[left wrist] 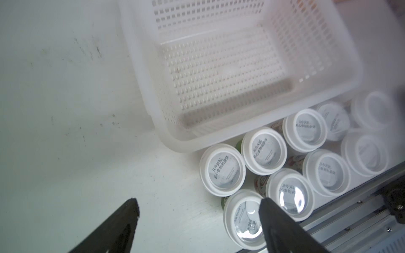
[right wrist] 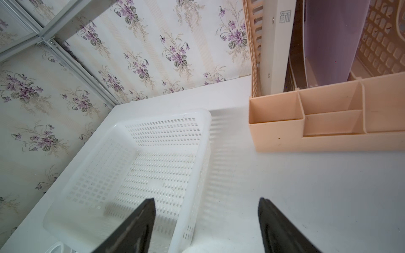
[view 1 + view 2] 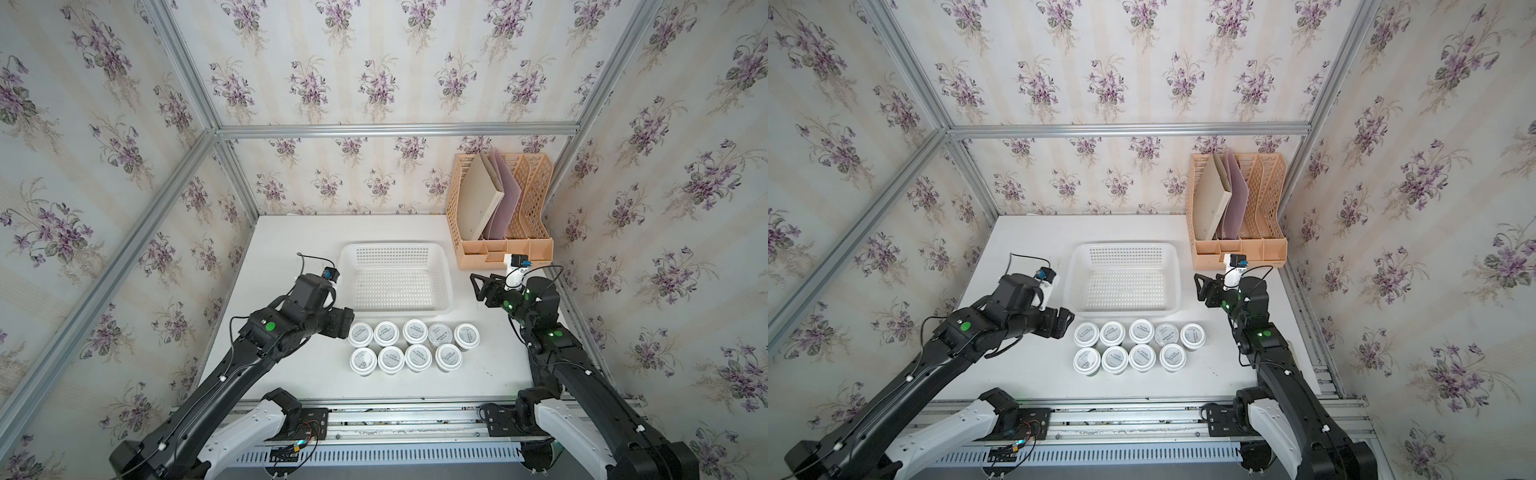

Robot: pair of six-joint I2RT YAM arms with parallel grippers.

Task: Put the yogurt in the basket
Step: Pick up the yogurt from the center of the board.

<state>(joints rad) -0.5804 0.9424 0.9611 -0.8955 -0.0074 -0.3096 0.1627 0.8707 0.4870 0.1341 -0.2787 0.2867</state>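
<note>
Several yogurt cups (image 3: 415, 331) with white lids and grey printed tops stand in two rows on the white table, just in front of the white perforated basket (image 3: 395, 308), which holds nothing. My left gripper (image 3: 348, 321) hovers at the left end of the rows, open with nothing between its fingers. In the left wrist view the left gripper (image 1: 198, 204) has one fingertip over the nearest yogurt cup (image 1: 241, 219), beside the basket (image 1: 197, 140). My right gripper (image 3: 477, 284) is open and empty, to the right of the basket. In the right wrist view the right gripper (image 2: 206, 203) straddles the basket's side wall (image 2: 203, 153).
A peach-orange file rack (image 3: 503, 245) holding folders stands at the back right, close behind the right gripper; in the right wrist view the rack (image 2: 306, 140) is near. Papered walls and aluminium frame bars enclose the table. A metal rail (image 3: 395, 415) runs along the front edge.
</note>
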